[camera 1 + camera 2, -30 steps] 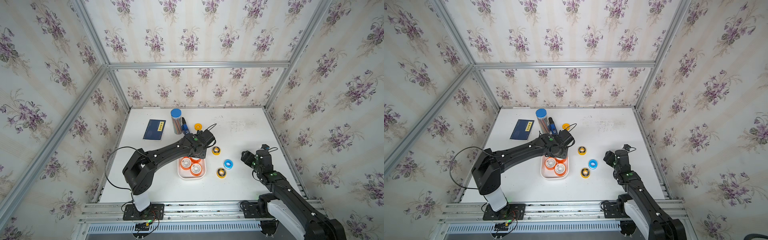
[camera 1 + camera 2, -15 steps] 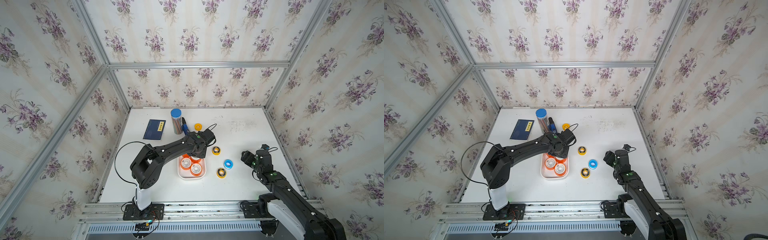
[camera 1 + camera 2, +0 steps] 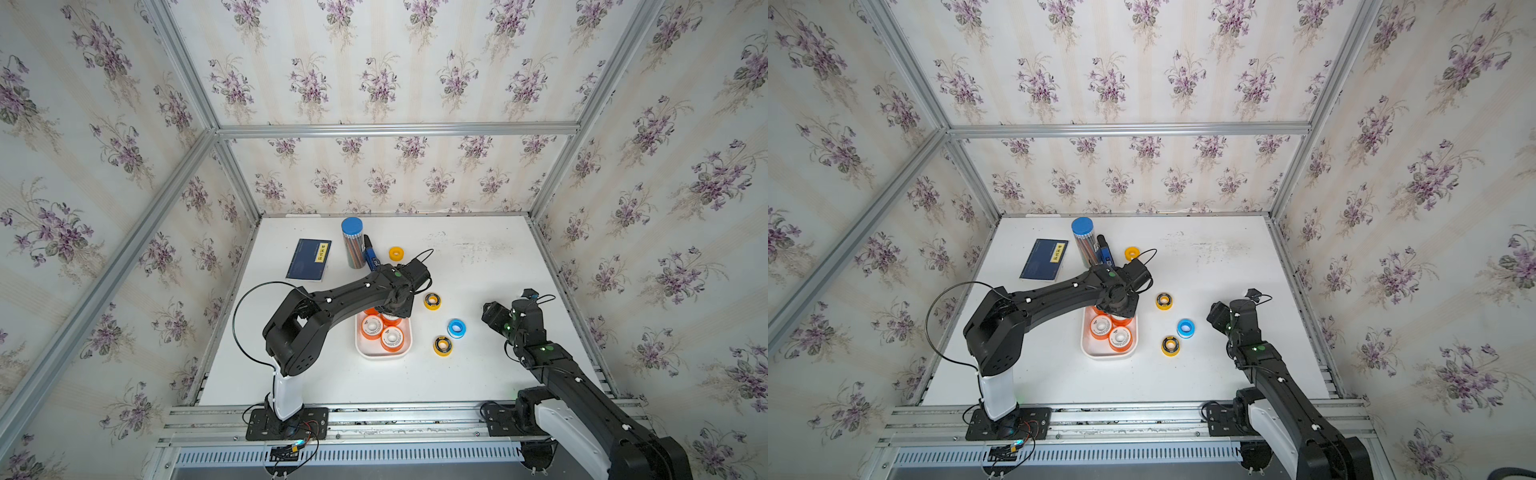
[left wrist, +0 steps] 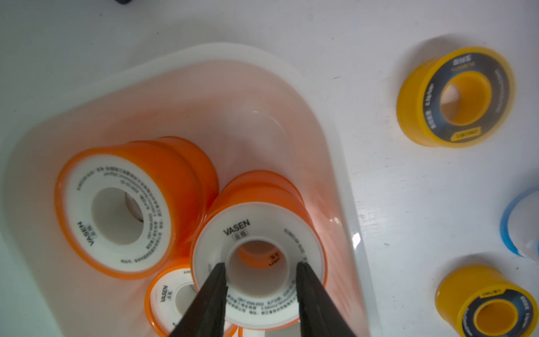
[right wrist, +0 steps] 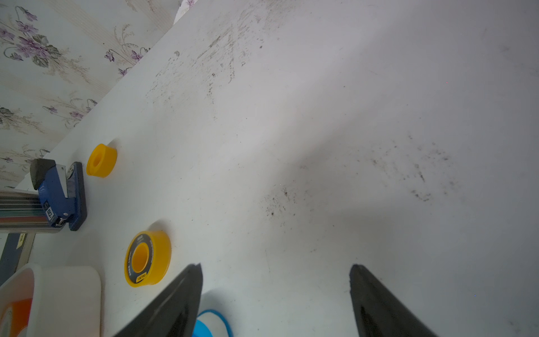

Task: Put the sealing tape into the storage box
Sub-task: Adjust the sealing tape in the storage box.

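Orange sealing tape spools [image 3: 372,326] are laid flat in the storage box [image 3: 384,354], holes facing up. One top spool [image 4: 250,230] is stacked on others. The left gripper [image 4: 259,265] is poised over its white face, jaws slightly parted, nothing clasped. The right gripper [image 5: 275,266] is spread wide and empty, right of the blue spool [image 3: 456,328].

Table [image 3: 478,257], white: box [image 3: 384,355], booklet [image 3: 308,259], pencil tube [image 3: 352,243], stapler [image 3: 370,257], three yellow tapes [image 3: 396,253] [image 3: 432,301] [image 3: 442,345], one blue tape [image 3: 456,328].

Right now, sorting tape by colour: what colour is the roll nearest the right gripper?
The roll is blue; it shows best in a top view.
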Available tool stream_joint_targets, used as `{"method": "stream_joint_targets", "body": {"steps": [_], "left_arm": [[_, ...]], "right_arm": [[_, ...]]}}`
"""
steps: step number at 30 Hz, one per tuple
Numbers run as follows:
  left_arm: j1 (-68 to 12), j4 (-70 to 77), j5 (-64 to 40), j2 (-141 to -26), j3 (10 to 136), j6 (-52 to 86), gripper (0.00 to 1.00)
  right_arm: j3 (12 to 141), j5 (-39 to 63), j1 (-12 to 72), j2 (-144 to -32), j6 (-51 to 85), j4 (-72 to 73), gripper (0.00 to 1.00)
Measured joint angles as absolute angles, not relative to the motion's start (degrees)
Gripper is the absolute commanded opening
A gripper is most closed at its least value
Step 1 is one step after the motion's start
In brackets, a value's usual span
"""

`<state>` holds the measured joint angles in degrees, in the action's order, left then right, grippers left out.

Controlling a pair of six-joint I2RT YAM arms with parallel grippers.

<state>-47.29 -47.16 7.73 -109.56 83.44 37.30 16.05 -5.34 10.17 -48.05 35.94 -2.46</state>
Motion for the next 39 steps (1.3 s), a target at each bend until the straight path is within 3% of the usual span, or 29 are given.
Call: {"method": "stream_joint_targets", "body": {"steps": [28,39], "left_arm": [[-46.52,-40.62,9.06,-110.39,80.12,37.74,0.37],[-46.44,-45.43,7.42,-108.33,81.97,36.99,0.42]], "right_arm": [[16.05,-5.34,10.17,-47.68,35.94,-2.46,0.83],[16.05,-5.34,10.17,-47.66,35.94,-2.46,0.84]]}}
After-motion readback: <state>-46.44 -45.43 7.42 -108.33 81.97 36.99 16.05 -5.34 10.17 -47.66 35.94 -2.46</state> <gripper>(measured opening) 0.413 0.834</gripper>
